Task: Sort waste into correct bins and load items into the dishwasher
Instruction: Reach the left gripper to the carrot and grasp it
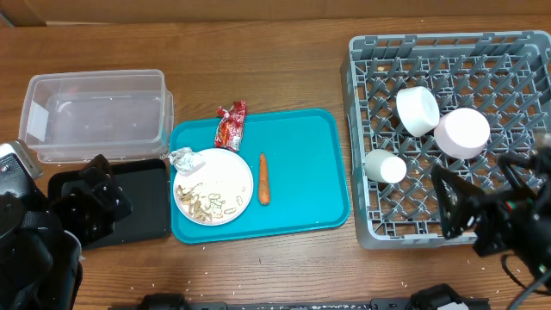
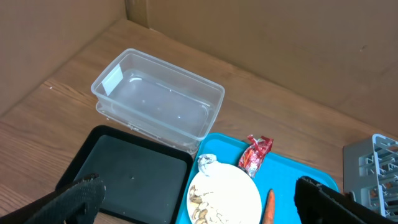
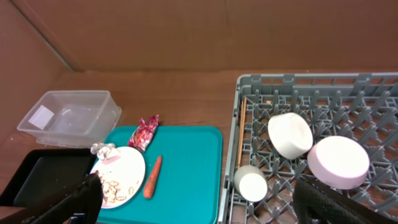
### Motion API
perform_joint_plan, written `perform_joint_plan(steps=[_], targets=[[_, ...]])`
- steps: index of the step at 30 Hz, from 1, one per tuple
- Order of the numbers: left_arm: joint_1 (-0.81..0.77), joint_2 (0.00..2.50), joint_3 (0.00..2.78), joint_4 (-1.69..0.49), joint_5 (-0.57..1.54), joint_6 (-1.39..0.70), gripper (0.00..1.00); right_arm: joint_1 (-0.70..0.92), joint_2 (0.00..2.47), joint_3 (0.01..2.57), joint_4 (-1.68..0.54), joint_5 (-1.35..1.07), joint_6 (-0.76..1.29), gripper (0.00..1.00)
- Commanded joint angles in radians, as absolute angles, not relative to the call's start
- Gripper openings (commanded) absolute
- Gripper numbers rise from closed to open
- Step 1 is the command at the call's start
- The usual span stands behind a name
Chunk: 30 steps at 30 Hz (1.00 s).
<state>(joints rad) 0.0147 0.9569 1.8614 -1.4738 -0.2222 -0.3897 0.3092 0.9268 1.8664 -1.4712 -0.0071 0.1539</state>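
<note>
A teal tray (image 1: pixel 301 185) holds a white plate (image 1: pixel 225 181) with food scraps, a crumpled white wrapper (image 1: pixel 182 158), a red wrapper (image 1: pixel 230 124) and a carrot (image 1: pixel 264 178). The grey dishwasher rack (image 1: pixel 448 69) holds a white bowl (image 1: pixel 417 109), a pink bowl (image 1: pixel 462 133) and a white cup (image 1: pixel 384 166). My left gripper (image 1: pixel 86 202) is open and empty over the black bin (image 1: pixel 146 202). My right gripper (image 1: pixel 482 211) is open and empty above the rack. The plate (image 2: pixel 227 193), the carrot (image 3: pixel 152 176) and the cup (image 3: pixel 253 185) show between the fingers in the wrist views.
A clear plastic bin (image 1: pixel 96 114) stands at the back left, behind the black bin. A thin wooden stick (image 3: pixel 241 134) lies along the rack's left edge. Cardboard walls rise behind the table.
</note>
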Motion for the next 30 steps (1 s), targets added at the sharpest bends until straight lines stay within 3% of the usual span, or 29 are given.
perform_joint_plan(steps=[1, 5, 17, 25, 30], targets=[[0.011, 0.965, 1.869, -1.470, -0.243, -0.381, 1.00, 0.309, 0.932, 1.875, -1.483, 0.006, 0.157, 1.00], [0.011, 0.965, 1.869, -1.470, -0.232, -0.382, 1.00, 0.309, 0.933, 1.871, -1.509, 0.006, 0.157, 1.00], [0.012, 0.985, 1.863, -1.395, 0.083, -0.455, 1.00, 0.309, 0.933, 1.871, -1.533, 0.006, 0.157, 1.00], [-0.027, 1.178, 1.780, -1.597, 0.105, -0.508, 1.00, 0.309, 0.933, 1.871, -1.533, 0.006, 0.157, 1.00], [-0.066, 1.359, 1.749, -1.612, 0.099, -0.539, 1.00, 0.309, 0.933, 1.871, -1.533, 0.006, 0.157, 1.00]])
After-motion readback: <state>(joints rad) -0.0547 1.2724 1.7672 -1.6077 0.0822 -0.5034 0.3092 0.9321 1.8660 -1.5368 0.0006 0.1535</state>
